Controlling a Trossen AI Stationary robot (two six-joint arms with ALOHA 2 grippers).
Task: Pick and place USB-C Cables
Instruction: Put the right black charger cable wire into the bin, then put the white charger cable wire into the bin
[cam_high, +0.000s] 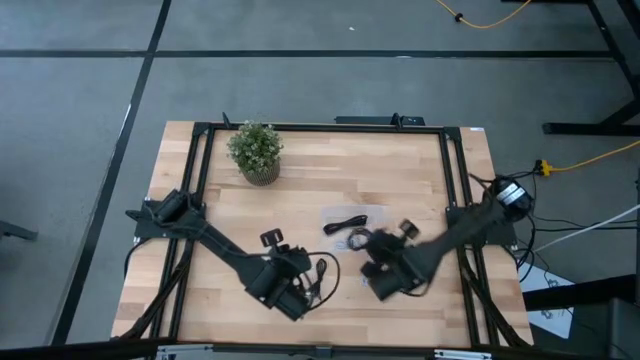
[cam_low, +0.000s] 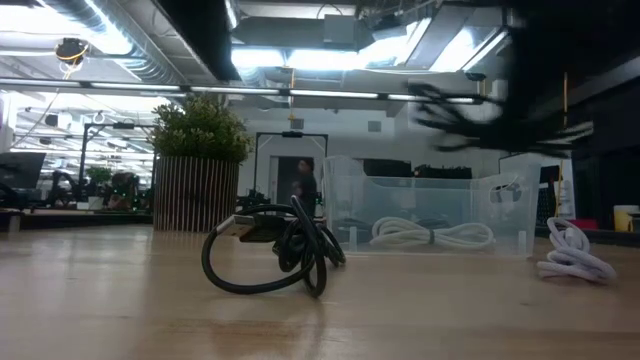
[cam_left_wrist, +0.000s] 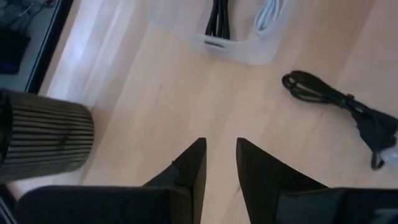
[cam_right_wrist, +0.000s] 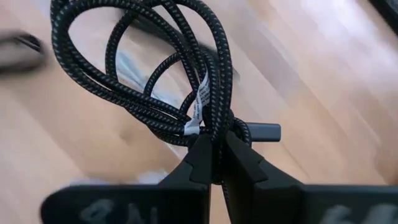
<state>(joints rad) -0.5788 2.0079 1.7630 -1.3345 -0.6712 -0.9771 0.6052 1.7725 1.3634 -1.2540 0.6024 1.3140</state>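
Note:
My right gripper (cam_right_wrist: 213, 163) (cam_high: 372, 248) is shut on a black braided USB-C cable (cam_right_wrist: 155, 68). It shows as a dark blur (cam_low: 480, 110) high above the clear container (cam_low: 430, 215). Inside the container (cam_left_wrist: 239, 37) lie a black cable (cam_left_wrist: 217, 18) and a white one (cam_low: 432, 236). Another black cable (cam_low: 270, 250) (cam_left_wrist: 336, 102) lies looped on the table near my left gripper (cam_left_wrist: 221, 163) (cam_high: 300, 270), which is open and holds nothing. A pale cable (cam_low: 570, 255) lies on the table to the right. My right gripper pinches the black braided cable at the gathered neck of its coil (cam_right_wrist: 214, 127), beside the white label (cam_right_wrist: 198, 107) and the USB-C plug (cam_right_wrist: 267, 132). Several strands pass between the two fingers. The coil is lifted clear of the table and its loops spread out beyond the fingertips.
A potted plant (cam_high: 255, 152) (cam_low: 200, 160) (cam_left_wrist: 43, 137) stands at the far left of the wooden table (cam_high: 300, 195). A black frame (cam_high: 445, 170) runs around the table's sides. Bare wood lies between the plant and the container.

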